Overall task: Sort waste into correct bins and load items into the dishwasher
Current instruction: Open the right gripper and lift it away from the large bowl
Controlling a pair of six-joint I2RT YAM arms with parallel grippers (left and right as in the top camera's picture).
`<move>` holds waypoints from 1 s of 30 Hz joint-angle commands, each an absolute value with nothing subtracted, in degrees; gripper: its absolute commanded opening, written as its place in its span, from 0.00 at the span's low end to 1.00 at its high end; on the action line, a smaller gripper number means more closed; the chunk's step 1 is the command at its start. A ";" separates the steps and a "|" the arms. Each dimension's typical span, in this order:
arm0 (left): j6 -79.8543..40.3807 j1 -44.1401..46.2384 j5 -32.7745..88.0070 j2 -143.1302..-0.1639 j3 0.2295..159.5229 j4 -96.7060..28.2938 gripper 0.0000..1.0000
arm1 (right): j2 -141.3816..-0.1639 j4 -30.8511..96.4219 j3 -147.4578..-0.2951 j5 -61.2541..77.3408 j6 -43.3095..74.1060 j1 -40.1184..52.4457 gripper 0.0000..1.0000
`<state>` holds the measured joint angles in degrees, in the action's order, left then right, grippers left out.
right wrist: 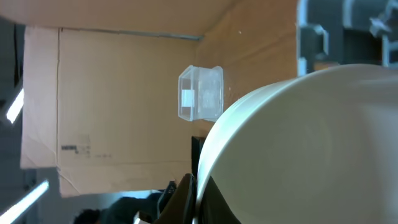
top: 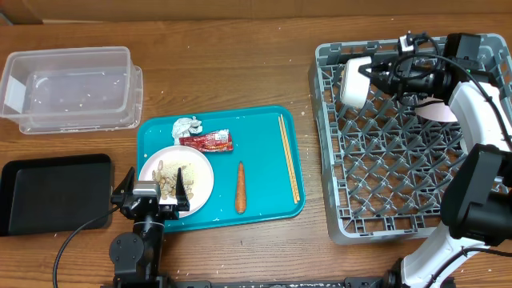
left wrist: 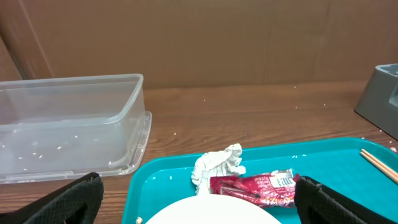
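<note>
My right gripper (top: 378,77) is shut on the rim of a white bowl (top: 354,81) and holds it on its side over the back left of the grey dish rack (top: 400,216). The bowl (right wrist: 311,143) fills the right wrist view, its rim pinched between the fingers (right wrist: 198,196). A pale pink piece (top: 437,110) lies in the rack. My left gripper (top: 152,194) is open over the front edge of the round plate (top: 200,172) with food scraps (top: 170,182). On the teal tray lie the crumpled tissue (top: 187,126), red wrapper (top: 207,142), carrot (top: 240,187) and chopsticks (top: 289,156).
The clear tub (top: 68,86) stands at the back left and the black tray (top: 52,192) at the front left. The teal tray (top: 264,128) sits between them and the rack. The left wrist view shows the tub (left wrist: 68,124), crumpled tissue (left wrist: 217,165) and wrapper (left wrist: 258,186).
</note>
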<state>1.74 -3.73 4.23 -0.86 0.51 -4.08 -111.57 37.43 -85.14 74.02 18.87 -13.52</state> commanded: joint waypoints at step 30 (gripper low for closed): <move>2.81 -3.29 4.05 -0.25 0.27 -4.16 1.00 | -108.79 70.96 -103.81 32.08 16.19 -25.67 0.31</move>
